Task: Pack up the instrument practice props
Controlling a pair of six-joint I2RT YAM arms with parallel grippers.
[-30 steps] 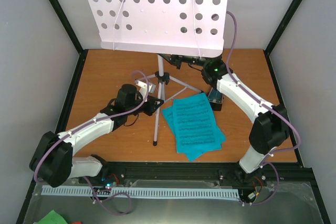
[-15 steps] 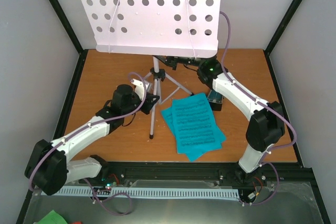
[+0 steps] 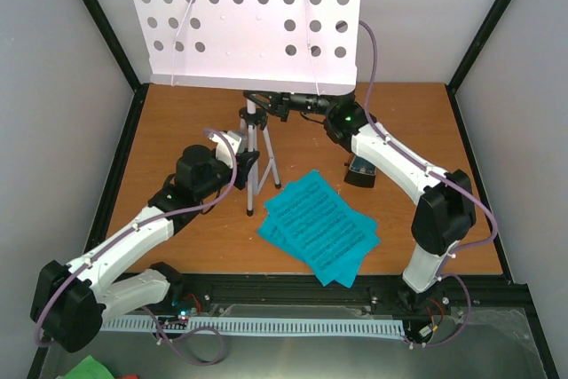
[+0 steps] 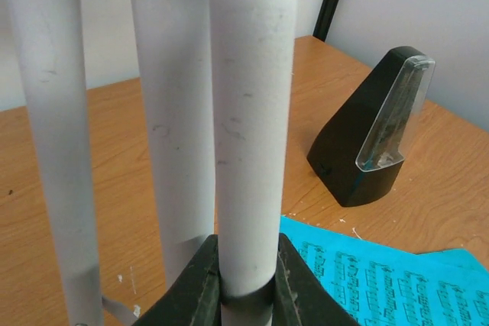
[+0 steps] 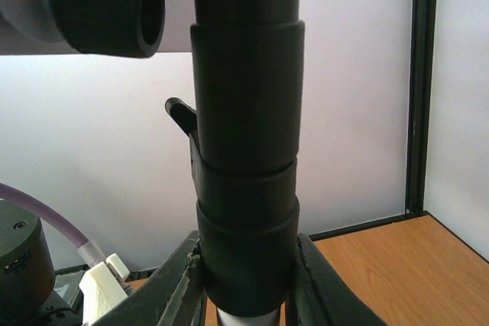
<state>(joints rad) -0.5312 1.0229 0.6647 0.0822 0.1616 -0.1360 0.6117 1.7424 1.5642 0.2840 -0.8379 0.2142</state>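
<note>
the white music stand (image 3: 257,24) has shifted left since a second ago, its legs now drawn in close together, and the cyan sheet-music pages (image 3: 319,235) have slid and turned to lie more crosswise. the stand is upright at the back middle of the table (image 3: 177,113), long axis vertical, perforated desk on top facing the near edge, legs pointing down. the left gripper (image 4: 248,265) is clenched on one white leg tube about midway up. the right gripper (image 5: 244,265) grasps the black collar on the shaft under the desk. the black metronome (image 4: 344,158), clear cover (image 4: 393,116) on its face, stands upright right of the stand, near the pages' far edge.
</note>
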